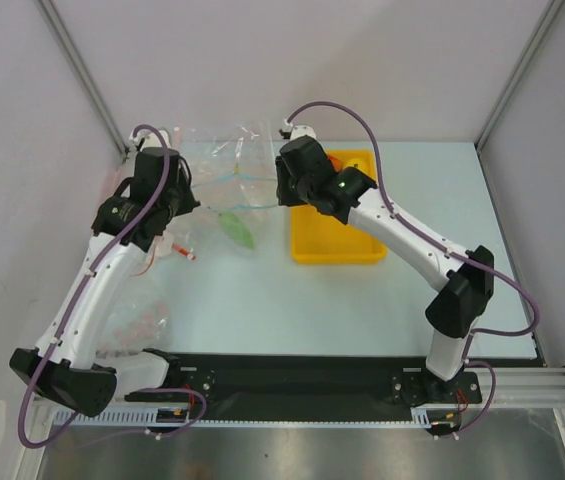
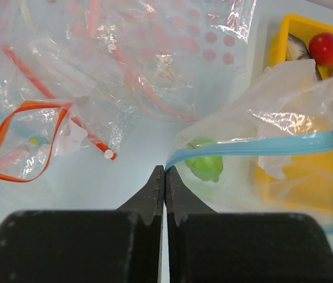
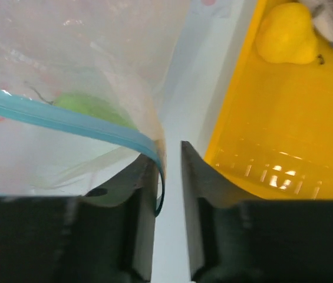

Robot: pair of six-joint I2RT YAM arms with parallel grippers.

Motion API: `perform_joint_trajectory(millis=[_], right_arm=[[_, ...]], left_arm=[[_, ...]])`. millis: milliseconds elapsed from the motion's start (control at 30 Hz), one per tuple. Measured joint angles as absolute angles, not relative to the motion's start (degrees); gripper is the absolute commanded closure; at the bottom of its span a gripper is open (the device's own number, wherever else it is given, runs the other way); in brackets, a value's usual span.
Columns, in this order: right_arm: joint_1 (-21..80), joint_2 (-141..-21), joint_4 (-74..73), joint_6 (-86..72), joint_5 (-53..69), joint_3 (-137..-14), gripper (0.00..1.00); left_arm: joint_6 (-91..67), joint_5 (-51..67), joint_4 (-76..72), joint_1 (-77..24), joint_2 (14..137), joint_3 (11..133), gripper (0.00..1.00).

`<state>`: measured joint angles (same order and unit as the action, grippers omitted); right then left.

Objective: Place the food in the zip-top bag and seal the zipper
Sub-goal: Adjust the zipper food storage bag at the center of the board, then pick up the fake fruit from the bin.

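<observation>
The zip-top bag (image 1: 244, 165) lies open between my two grippers, its light-blue zipper (image 2: 260, 145) stretched across the mouth. A green vegetable (image 2: 205, 165) lies inside the bag. My left gripper (image 2: 165, 169) is shut on the bag's corner, where the zipper ends. The jaws of my right gripper (image 3: 167, 154) stand a little apart. The other end of the zipper (image 3: 66, 119) curls against its left finger, not pinched. A red fruit (image 2: 325, 48) and a grey fish (image 2: 299, 47) are in the yellow tray (image 1: 337, 250). A yellow fruit (image 3: 287, 35) sits there too.
Other clear bags with red and pink strips (image 2: 25, 135) are spread over the left and back of the table. One more bag (image 1: 137, 320) lies beside the left arm. The tray's wall (image 3: 237, 135) is just to the right of my right gripper.
</observation>
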<state>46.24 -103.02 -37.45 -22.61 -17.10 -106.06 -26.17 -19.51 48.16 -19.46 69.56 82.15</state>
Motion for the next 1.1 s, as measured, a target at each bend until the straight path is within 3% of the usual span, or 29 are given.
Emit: perform_joint_trajectory(millis=[33, 233, 600, 867, 1100], right_arm=[[45.84, -103.26, -37.43, -22.65, -15.16, -106.06, 0.57], [40.51, -103.68, -34.63, -25.98, -2.07, -104.03, 0.18], [27.2, -97.38, -21.45, -35.73, 11.84, -87.55, 0.17], [24.1, -107.42, -25.04, -36.16, 5.93, -96.66, 0.12], [23.88, -116.84, -24.47, -29.67, 3.75, -99.15, 0.0]], left_arm=[[-25.69, -19.73, 48.12, -19.29, 69.63, 82.28, 1.0], [-22.7, -18.17, 45.71, -19.18, 69.89, 82.37, 1.0], [-21.8, -11.57, 42.26, -19.86, 78.43, 84.97, 1.0], [-21.89, -7.16, 39.77, -20.4, 79.53, 84.82, 1.0], [-21.89, -4.84, 39.72, -20.91, 80.25, 84.82, 1.0]])
